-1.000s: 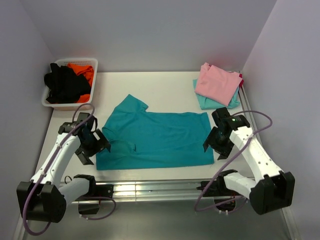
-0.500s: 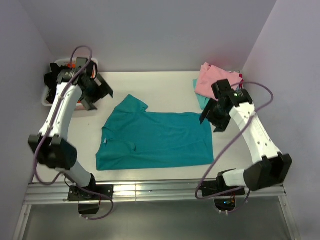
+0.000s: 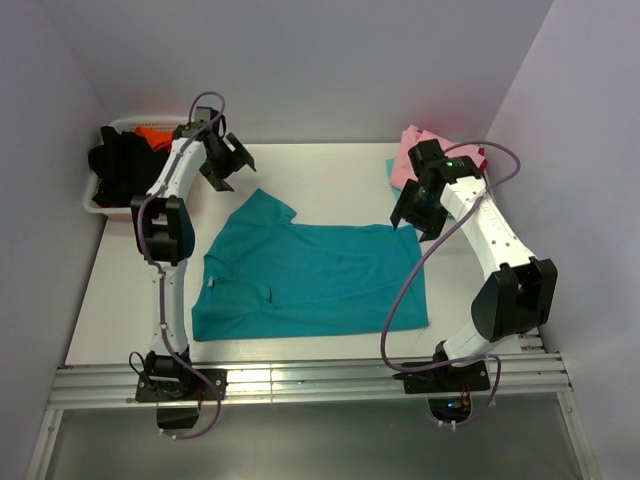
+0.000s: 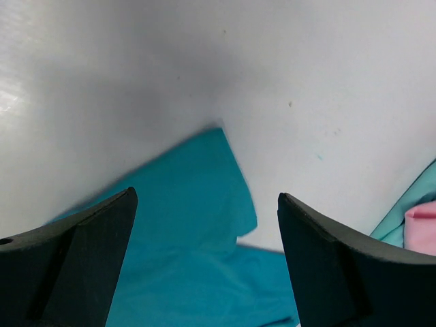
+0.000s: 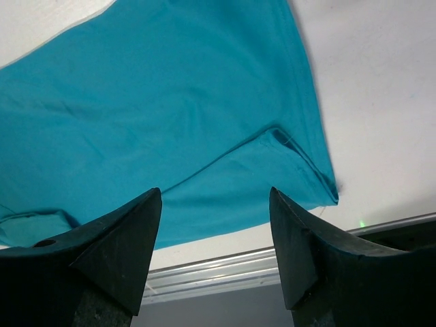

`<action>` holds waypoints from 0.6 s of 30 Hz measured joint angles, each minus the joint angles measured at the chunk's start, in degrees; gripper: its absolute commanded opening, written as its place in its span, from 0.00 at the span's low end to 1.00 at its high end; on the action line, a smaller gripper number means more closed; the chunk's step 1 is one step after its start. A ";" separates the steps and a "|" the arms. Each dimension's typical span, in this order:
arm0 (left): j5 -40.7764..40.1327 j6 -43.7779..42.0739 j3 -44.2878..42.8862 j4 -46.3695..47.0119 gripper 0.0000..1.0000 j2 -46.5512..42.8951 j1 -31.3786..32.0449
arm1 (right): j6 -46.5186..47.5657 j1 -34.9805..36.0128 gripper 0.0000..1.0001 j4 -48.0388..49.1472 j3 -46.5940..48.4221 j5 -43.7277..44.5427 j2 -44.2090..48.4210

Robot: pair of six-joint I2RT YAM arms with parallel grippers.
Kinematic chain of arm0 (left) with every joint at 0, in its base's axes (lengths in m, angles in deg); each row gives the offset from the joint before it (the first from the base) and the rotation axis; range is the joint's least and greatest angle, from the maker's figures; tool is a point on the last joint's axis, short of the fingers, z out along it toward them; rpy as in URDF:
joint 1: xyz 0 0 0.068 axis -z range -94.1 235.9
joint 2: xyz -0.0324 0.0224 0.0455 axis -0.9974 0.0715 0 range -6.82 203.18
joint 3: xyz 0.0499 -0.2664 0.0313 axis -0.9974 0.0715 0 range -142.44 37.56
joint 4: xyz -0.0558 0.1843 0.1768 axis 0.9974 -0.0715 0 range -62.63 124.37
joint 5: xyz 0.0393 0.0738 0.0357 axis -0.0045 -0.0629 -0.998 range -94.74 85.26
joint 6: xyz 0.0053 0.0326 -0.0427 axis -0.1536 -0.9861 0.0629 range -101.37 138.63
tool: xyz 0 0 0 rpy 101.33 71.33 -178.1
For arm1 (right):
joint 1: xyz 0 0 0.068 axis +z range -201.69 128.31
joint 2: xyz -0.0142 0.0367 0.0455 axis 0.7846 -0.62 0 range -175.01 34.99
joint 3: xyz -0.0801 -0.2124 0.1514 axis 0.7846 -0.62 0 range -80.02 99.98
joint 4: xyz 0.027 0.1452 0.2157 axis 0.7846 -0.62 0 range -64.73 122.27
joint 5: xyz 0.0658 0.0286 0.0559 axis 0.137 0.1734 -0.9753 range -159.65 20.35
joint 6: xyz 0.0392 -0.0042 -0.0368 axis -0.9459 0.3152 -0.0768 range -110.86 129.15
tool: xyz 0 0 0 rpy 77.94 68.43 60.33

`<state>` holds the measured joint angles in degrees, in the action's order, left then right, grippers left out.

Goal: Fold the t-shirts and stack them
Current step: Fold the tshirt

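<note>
The teal t-shirt (image 3: 310,275) is spread flat on the table (image 3: 330,185), with the left gripper (image 3: 225,160) held beyond its far sleeve and the right gripper (image 3: 415,212) over its far hem corner, both wide open and empty. If the corners are pinched unevenly, the fold could be skewed.

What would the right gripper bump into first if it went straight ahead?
Most likely the teal t-shirt: the open right gripper points down at it, nothing in between; depth is unclear.

White basket (image 3: 108,209) far left on white table (image 3: 330,175), w/ black cloth (image 3: 120,170) & orange cloth (image 3: 160,134) inside. Alu rails (image 3: 300,385) along near edge.
</note>
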<state>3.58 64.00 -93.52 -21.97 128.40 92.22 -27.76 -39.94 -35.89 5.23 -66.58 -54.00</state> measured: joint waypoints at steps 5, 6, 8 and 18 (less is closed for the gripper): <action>3.08 2.23 -1.18 5.07 0.90 6.78 -0.28 | -0.13 0.00 0.71 -0.13 -0.48 0.76 -0.22; 3.63 2.49 -1.44 5.86 0.90 7.78 -0.20 | -0.20 0.00 0.70 -0.22 -0.66 0.96 -0.24; 4.57 2.99 -2.23 7.32 0.90 10.03 0.22 | -0.31 0.00 0.70 -0.37 -1.11 1.44 -0.48; 7.85 3.87 -4.15 12.81 0.87 12.81 2.54 | -0.70 0.00 0.70 -0.87 -1.38 2.56 -5.84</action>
<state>11.42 67.86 -97.68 -9.16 141.21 94.76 -28.46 -39.94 -36.77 3.85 -64.02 -59.84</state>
